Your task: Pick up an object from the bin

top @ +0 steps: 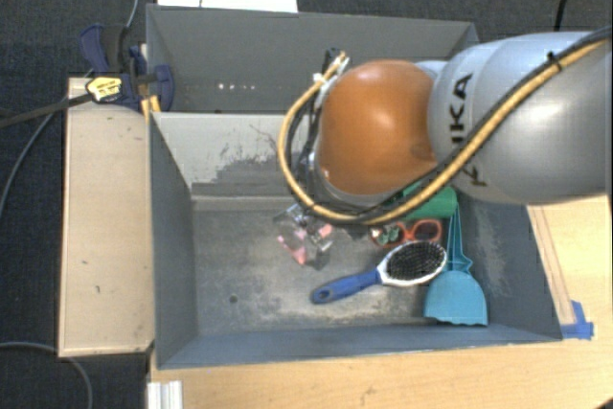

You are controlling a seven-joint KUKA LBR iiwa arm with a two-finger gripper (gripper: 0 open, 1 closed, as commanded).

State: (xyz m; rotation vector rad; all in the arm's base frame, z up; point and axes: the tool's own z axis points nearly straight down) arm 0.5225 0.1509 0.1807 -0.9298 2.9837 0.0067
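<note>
My gripper (306, 238) hangs low over the bin floor, left of the middle, under the arm's orange cover. Just to its right lies a blue hairbrush (383, 274) with a white head and black bristles, its handle pointing toward the gripper. The gripper is beside the handle's end, not over it. An orange-handled pair of scissors (422, 230) lies behind the brush head, partly hidden by the arm.
A light blue plastic scoop (455, 294) lies at the bin's right side, next to the brush head. A green thing (436, 203) shows under the arm beside the scissors. The arm covers the back right of the bin.
</note>
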